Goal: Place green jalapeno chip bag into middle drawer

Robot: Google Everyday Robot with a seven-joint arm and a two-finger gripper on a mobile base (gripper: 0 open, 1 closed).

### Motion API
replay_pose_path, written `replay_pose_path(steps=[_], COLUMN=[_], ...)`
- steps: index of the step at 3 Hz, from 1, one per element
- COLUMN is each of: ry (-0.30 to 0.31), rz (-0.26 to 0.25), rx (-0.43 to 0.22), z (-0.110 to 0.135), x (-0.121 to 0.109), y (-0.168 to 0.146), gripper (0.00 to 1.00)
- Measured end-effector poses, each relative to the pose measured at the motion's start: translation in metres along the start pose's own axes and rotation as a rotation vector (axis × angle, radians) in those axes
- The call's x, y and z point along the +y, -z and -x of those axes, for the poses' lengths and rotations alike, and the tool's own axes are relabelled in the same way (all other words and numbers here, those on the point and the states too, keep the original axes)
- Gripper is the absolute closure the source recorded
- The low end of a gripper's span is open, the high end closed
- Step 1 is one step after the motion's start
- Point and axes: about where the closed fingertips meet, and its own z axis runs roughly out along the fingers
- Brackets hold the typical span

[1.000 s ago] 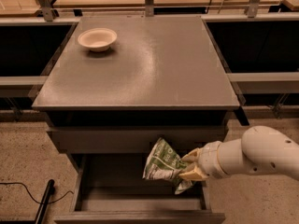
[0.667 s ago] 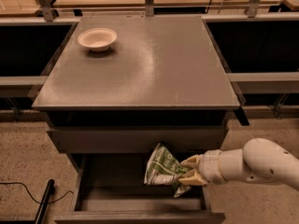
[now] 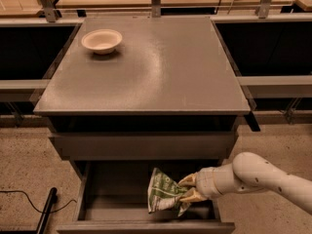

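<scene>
Clutching one bag (image 3: 163, 197), pincer (image 3: 187, 187) over drawer (image 3: 141, 226)

Chip bag (image 3: 163, 197) green-white, small print; tan gripper (image 3: 187, 188) gripping it over grey drawer (image 3: 141, 226); bowl (image 3: 101, 40) white.

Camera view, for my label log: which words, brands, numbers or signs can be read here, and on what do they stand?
No text here can be read.
The green jalapeno chip bag: pale print on green, too blurred to read.
The white bowl on the cabinet top: no text.
The gripper, over the open drawer with jaws shut on the bag: no readable marking.
</scene>
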Motion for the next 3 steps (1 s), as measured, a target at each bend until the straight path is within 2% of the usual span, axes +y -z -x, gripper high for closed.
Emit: replay_pose_path(steps=[1,3], ry=[0.007,-0.05], rz=[0.014,-0.02], rx=[0.022,0.054], z=[-0.018,-0.047], x=[0.008,0.008], y=[-0.029,-0.064], gripper=[1.0,1.0])
